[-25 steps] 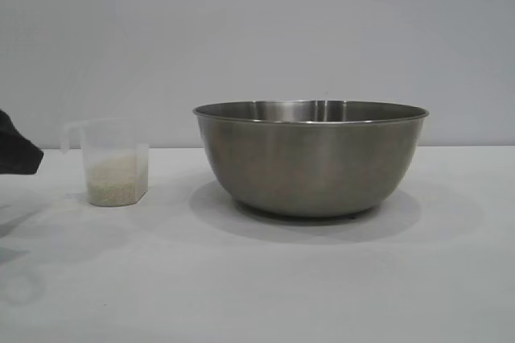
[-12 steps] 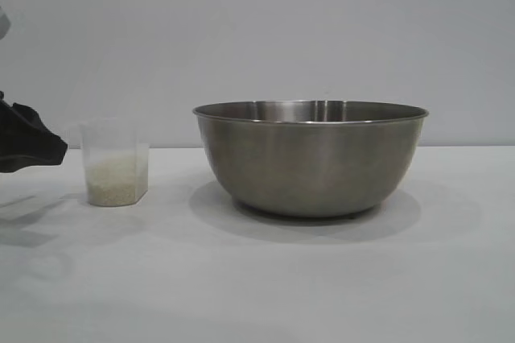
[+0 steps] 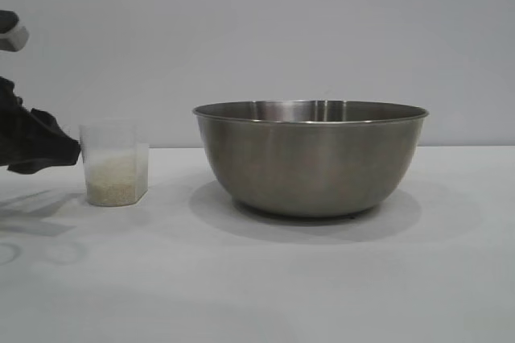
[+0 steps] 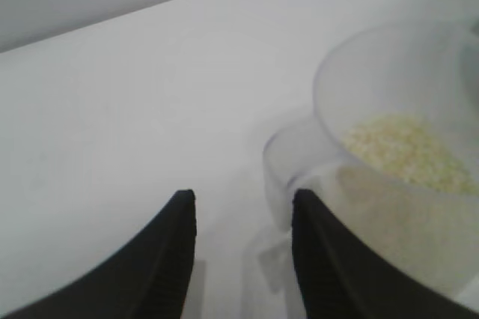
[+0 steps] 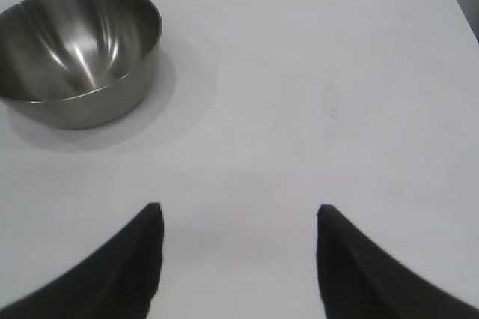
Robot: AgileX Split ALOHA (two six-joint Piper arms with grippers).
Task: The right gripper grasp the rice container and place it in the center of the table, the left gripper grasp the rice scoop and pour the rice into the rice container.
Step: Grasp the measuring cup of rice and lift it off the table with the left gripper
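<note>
Fingers (image 4: 176,259) of the left gripper (image 4: 238,255) stand partly open and hold nothing; one tip is just beside the handle of the rice scoop (image 3: 115,163), at the left of the table (image 3: 265,278). Rice (image 4: 408,153) lies in the scoop. Right gripper (image 5: 238,259) hangs wide open over bare table, well apart from the rice container (image 3: 311,156), which stands upright at the table's middle.

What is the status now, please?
Left gripper open at the rice scoop, jaws not yet around the handle. Right gripper open, apart from the rice container. Nothing in between.
</note>
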